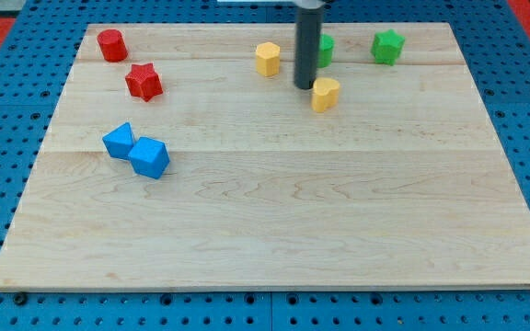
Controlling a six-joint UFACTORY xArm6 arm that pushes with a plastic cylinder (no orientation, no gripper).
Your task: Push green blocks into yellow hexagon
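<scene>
Since my tip, a jawless rod, rests just left of a yellow block, the half-hidden, perhaps round green block is best approached from its right and pushed left toward the far yellow hexagon.

Your wooden bench carries two red blocks, two blue, two yellow, two green.

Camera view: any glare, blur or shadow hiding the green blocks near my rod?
Camera view: lighting even, no glare on the wooden board; shadows short and soft. All sharp but the moving rod. My tip is in view, but the rod covers part of one green block; the green star shows fully.
</scene>
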